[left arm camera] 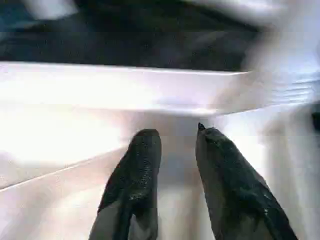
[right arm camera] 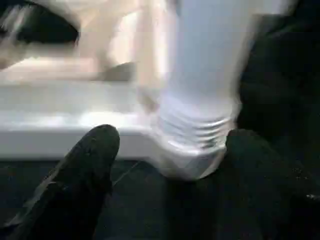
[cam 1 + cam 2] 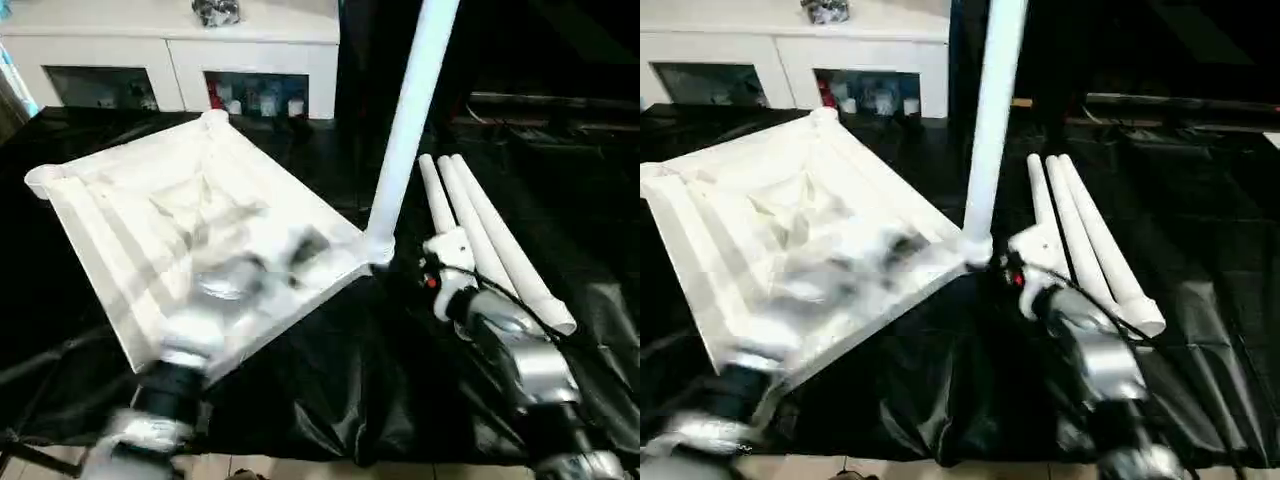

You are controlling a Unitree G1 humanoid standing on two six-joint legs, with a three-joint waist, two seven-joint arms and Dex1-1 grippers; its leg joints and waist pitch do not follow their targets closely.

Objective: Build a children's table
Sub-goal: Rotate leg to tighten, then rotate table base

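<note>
Tabletop [image 3: 150, 230] lies ribbed side up, one leg [image 3: 410, 120] upright in its near-right socket. Left gripper [image 1: 175, 145] hovers narrowly parted; right gripper [image 2: 170, 145] gapes wide around that leg's base. Three legs [image 3: 490, 240] lie right.

Your left pincer [image 1: 175, 150] holds its two black fingers [image 1: 132, 175] slightly parted, nothing between them. Your right pincer [image 2: 170, 150] is spread wide, silver forearm [image 3: 525, 365] reaching forward from the lower right.

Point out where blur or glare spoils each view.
Left eye view: left arm smeared over the tabletop. Left wrist view: glare on white plastic, far edge blurred. Right wrist view: standing leg and tabletop streaked. Loose legs stay sharp.
</note>
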